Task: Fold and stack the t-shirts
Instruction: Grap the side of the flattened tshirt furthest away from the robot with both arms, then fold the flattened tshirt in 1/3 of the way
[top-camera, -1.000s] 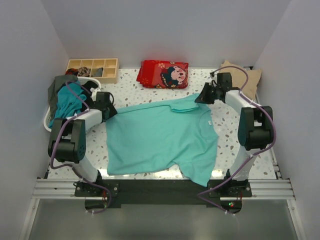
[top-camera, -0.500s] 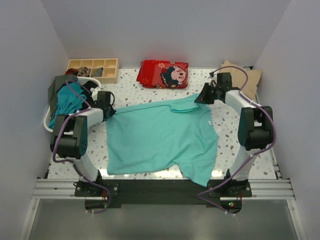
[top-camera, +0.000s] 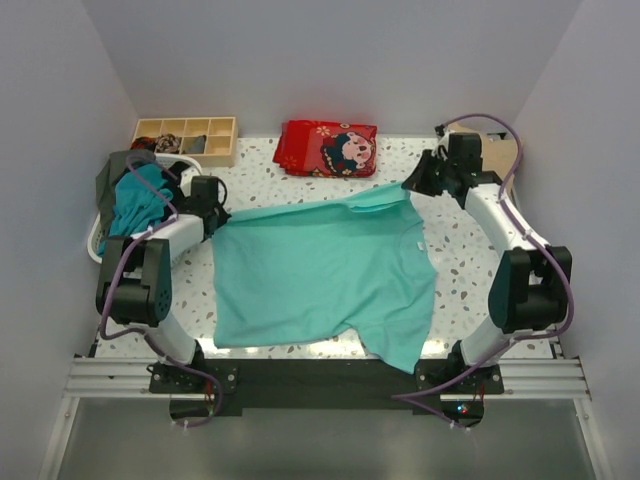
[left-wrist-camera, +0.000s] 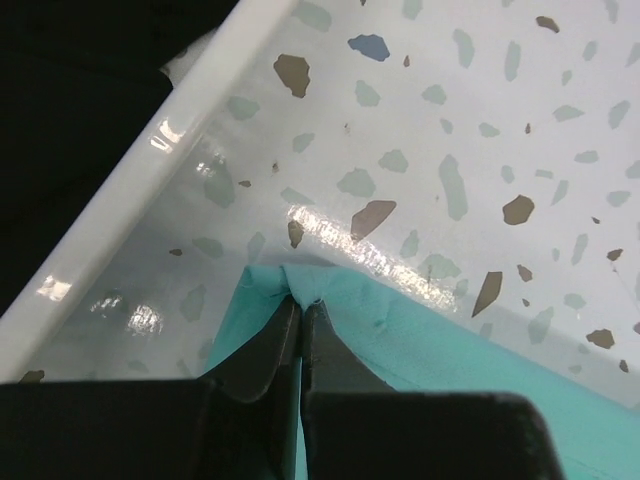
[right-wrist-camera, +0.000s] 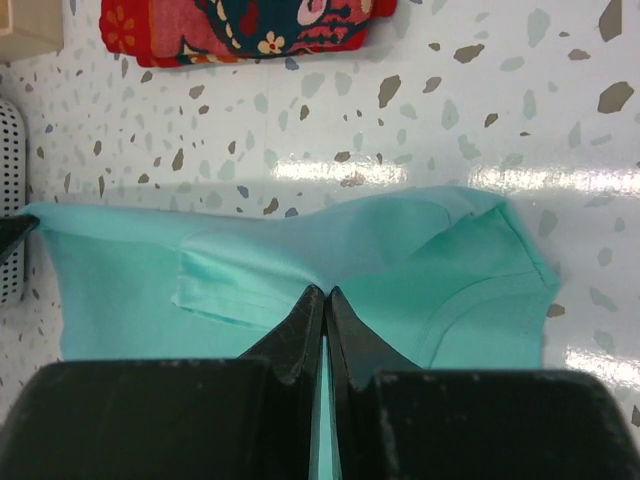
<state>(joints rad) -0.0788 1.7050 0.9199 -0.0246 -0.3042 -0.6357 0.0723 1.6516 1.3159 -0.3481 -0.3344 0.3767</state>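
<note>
A light turquoise t-shirt (top-camera: 320, 275) lies spread across the middle of the table, its far edge pulled taut between my two grippers. My left gripper (top-camera: 218, 214) is shut on the shirt's far left corner; in the left wrist view the fingertips (left-wrist-camera: 300, 303) pinch a small peak of turquoise cloth (left-wrist-camera: 450, 350). My right gripper (top-camera: 413, 188) is shut on the far right sleeve area, and the cloth (right-wrist-camera: 120, 270) rises to its tips (right-wrist-camera: 325, 292). A pile of darker teal and grey-green t-shirts (top-camera: 130, 195) sits at the left. A beige t-shirt (top-camera: 505, 152) lies at the back right.
A white basket (top-camera: 95, 240) holds the pile at the left; its rim (left-wrist-camera: 150, 170) runs close beside my left gripper. A wooden compartment tray (top-camera: 185, 138) and a red patterned folded cloth (top-camera: 326, 147) lie along the back edge.
My left gripper has closed on the shirt's far left corner. My right arm has moved back and to the right with the cloth, drawing the far edge straighter.
</note>
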